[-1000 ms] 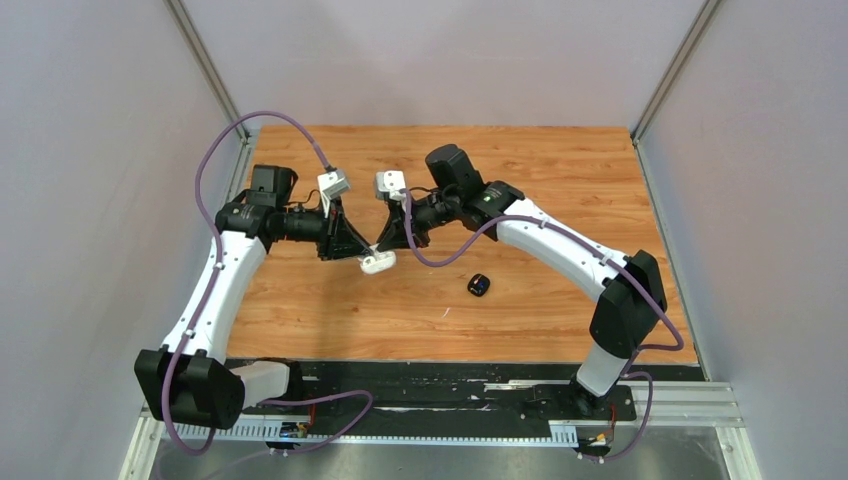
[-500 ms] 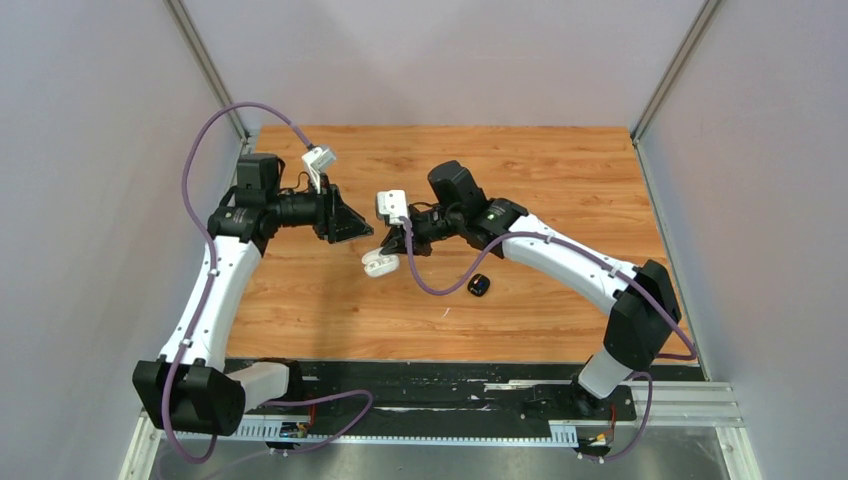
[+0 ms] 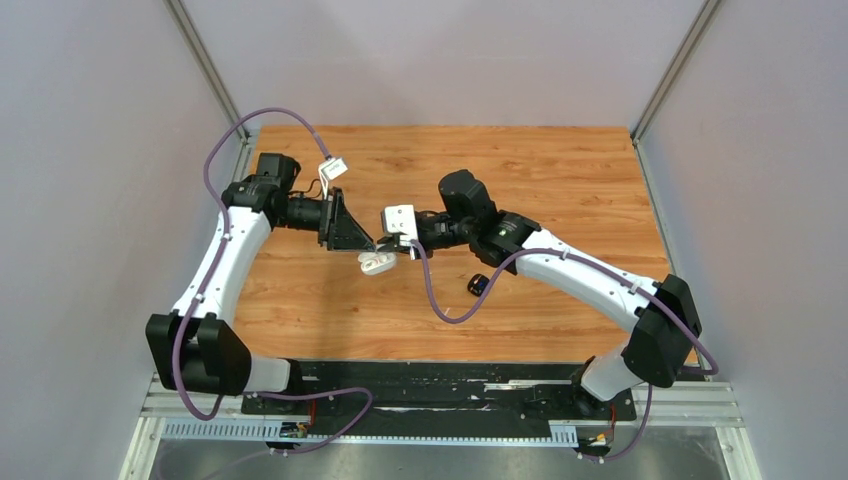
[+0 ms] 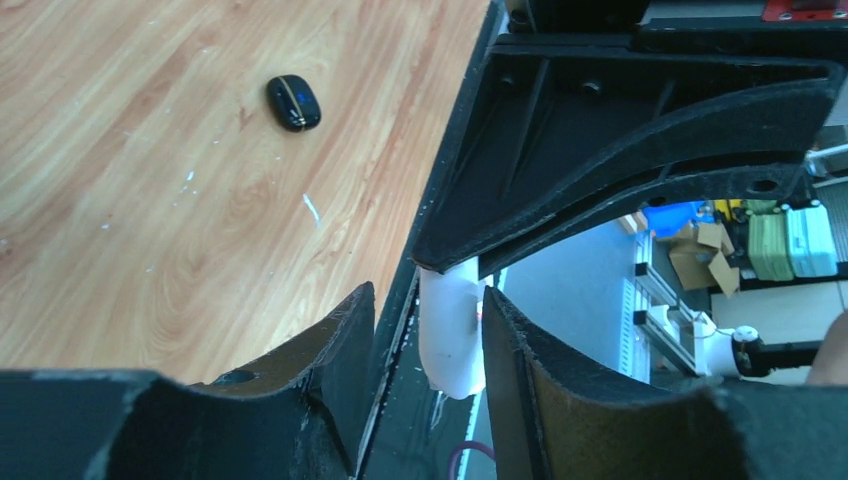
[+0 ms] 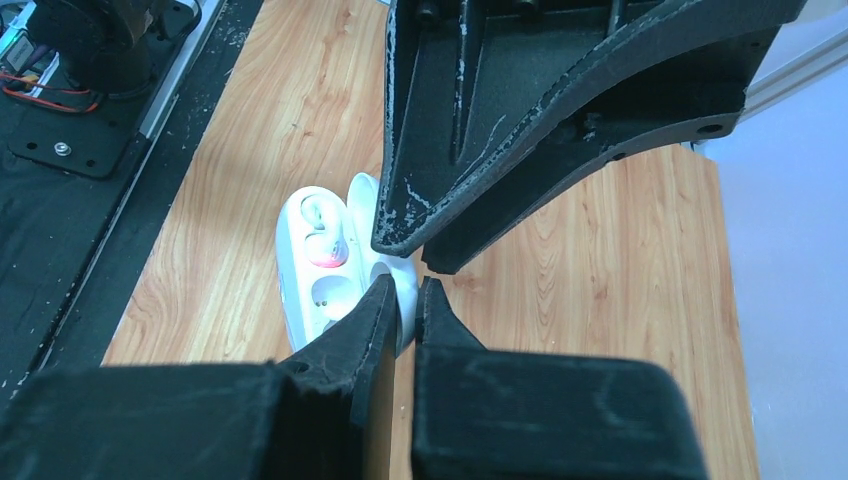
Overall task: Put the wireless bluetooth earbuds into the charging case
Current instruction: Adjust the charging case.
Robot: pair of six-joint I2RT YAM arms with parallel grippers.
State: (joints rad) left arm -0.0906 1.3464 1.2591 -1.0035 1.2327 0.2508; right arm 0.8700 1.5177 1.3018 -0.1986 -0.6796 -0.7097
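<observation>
Overhead, an orange-brown wood-grain table (image 3: 560, 170), flecked with small white scuffs, sits between plain grey walls (image 3: 100, 150), and the two white-and-black arms meet over its middle. The white charging case (image 5: 300, 270) is held above the wood, with its lid open. The right fingers (image 5: 365, 330) are pinched tight on its edge. The left fingers (image 4: 340, 340) stand parted on either side of it, and a gap shows on one side. From above, the case (image 3: 378, 263) is half hidden under both fingertips. Inside it, a white earbud (image 5: 318, 215) seems to sit in one well beside a pink spot, though the details are too small to be sure. A glossy black pebble-shaped case (image 3: 479, 285) lies shut on the table, well apart. The fingers are matte black plastic, ribbed and scratched. Purple cables (image 3: 215, 150) loop along both arms.
</observation>
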